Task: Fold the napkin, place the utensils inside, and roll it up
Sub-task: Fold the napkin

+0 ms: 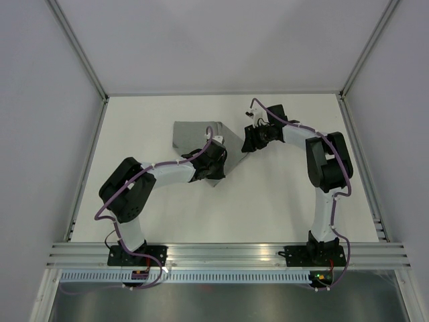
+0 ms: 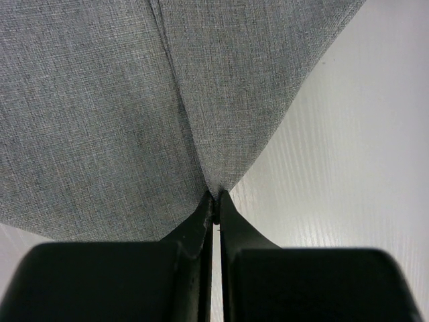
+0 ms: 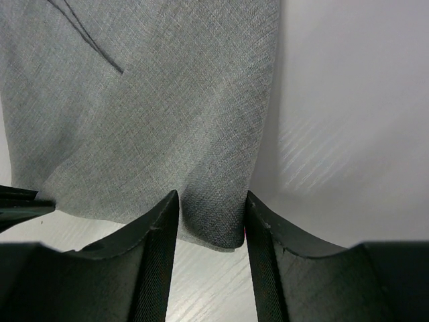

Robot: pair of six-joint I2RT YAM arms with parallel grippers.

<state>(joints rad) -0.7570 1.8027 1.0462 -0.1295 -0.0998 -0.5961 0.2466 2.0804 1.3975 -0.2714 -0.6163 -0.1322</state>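
Showing the napkin [image 1: 191, 134] on the white desk [image 1: 288, 201], in the far middle between the two arms. Seen from above, the grey cloth is partly doubled over: one flat panel lies on the left, and a slanted flap runs to the right, with a point of fabric toward the near side. The left tool [image 2: 214, 196] sits over the near part of the cloth. Its wrist view shows the fingers pressed together on a pinch of fabric, and creases fan upward from the grip. The right tool [image 3: 212, 201] is at the right edge of the napkin. Its fingers stand partly apart, with a rounded corner of cloth in the gap between them, and the cloth casts a shadow on the desk to its right. Whether these fingers press the corner cannot be told.
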